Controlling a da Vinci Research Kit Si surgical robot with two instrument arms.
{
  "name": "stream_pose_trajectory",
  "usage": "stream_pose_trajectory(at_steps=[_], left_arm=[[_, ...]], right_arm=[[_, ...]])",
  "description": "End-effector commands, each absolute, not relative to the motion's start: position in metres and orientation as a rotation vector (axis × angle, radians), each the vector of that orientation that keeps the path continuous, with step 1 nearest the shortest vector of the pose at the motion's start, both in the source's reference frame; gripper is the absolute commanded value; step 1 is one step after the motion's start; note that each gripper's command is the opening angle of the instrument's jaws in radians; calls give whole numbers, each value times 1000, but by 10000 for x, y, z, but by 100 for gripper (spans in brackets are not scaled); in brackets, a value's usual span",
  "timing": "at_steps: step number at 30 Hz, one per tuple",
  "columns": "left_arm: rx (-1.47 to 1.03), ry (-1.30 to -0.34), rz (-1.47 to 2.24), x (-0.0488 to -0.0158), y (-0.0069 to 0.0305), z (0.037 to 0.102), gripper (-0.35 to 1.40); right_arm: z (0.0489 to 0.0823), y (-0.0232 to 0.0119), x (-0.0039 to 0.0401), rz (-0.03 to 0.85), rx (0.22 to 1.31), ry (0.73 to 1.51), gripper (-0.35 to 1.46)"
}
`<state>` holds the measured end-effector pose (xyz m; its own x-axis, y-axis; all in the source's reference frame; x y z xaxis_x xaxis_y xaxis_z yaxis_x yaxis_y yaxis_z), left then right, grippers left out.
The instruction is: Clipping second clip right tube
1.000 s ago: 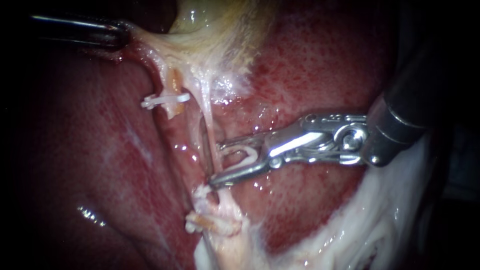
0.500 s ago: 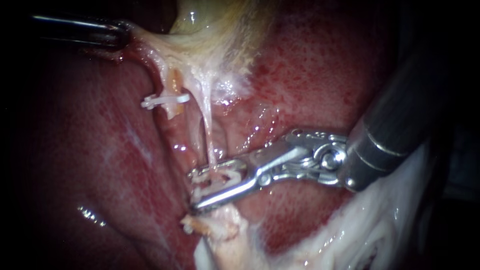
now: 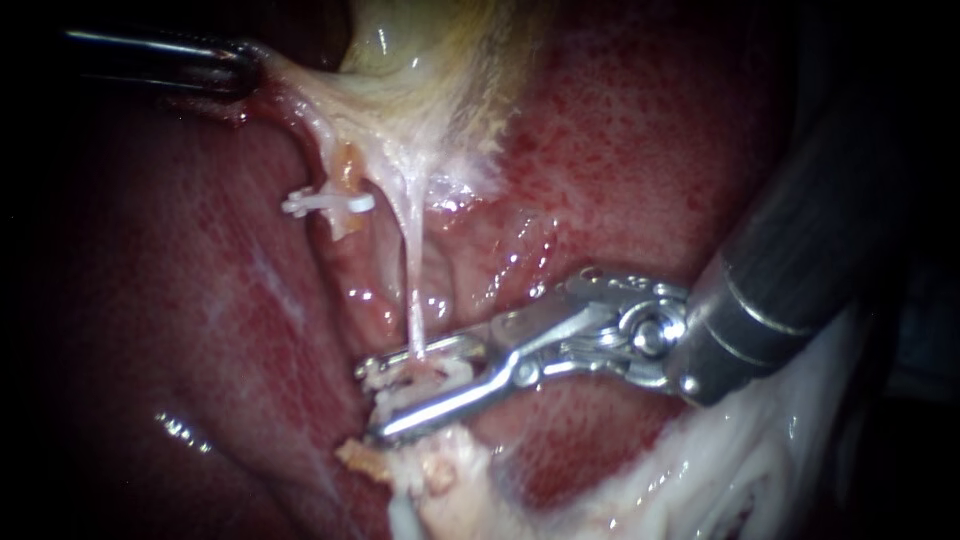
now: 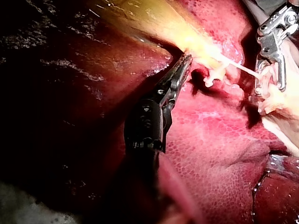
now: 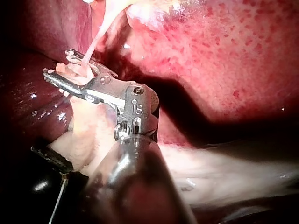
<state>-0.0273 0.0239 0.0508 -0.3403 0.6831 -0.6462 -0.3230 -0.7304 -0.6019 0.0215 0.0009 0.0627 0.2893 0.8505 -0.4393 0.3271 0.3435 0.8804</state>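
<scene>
Endoscope view: left instrument (image 3: 243, 66) at upper left, jaws closed on pale tissue (image 3: 300, 85) off the gallbladder (image 3: 400, 40), which is drawn taut. Right tube (image 3: 412, 290) runs thin and stretched down into the right instrument (image 3: 372, 400). Its jaws stand narrowly apart, both bearing on a white clip (image 3: 432, 375) astride the tube's lower end, over the liver (image 3: 620, 130). 1 placed clip (image 3: 328, 203) sits on the left tube (image 3: 335, 170)

Left wrist view: left jaws look closed, tip buried in yellow tissue

Right wrist view: tube enters between the 2 jaws; a clump (image 5: 70, 70) of tissue lies there too

Risk, my judgement: closing could catch that clump and leave the clip part-latched; excess traction could tear the thin tube
</scene>
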Motion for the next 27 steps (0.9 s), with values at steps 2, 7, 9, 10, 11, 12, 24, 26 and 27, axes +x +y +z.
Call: stream_pose_trajectory(at_steps=[2, 7, 9, 10, 11, 12, 24, 26, 27], left_arm=[[-1264, -494, 2099, -273, 239, 508, -35], [-1264, -494, 2099, -274, 240, 509, -35], [-1264, -494, 2099, -273, 240, 509, -35], [-1264, -494, 2099, -273, 240, 509, -35], [-1264, -494, 2099, -273, 240, 509, -35], [-1264, -494, 2099, -273, 240, 509, -35], [-1264, -494, 2099, -274, 240, 509, -35], [-1264, -494, 2099, -274, 240, 509, -35], [-1264, -494, 2099, -274, 240, 509, -35]], right_arm=[[626, 10, 214, 504, 1228, 1286, 10], [624, 11, 212, 503, 1230, 1286, -4], [624, 11, 210, 496, 1245, 1281, -28], [624, 10, 209, 500, 1265, 1271, -35], [623, 10, 208, 504, 1278, 1264, -35], [623, 9, 207, 502, 1287, 1260, -35], [625, 8, 206, 489, 1288, 1254, -35], [626, 9, 205, 489, 1288, 1254, -35], [627, 9, 205, 489, 1289, 1254, -35]])
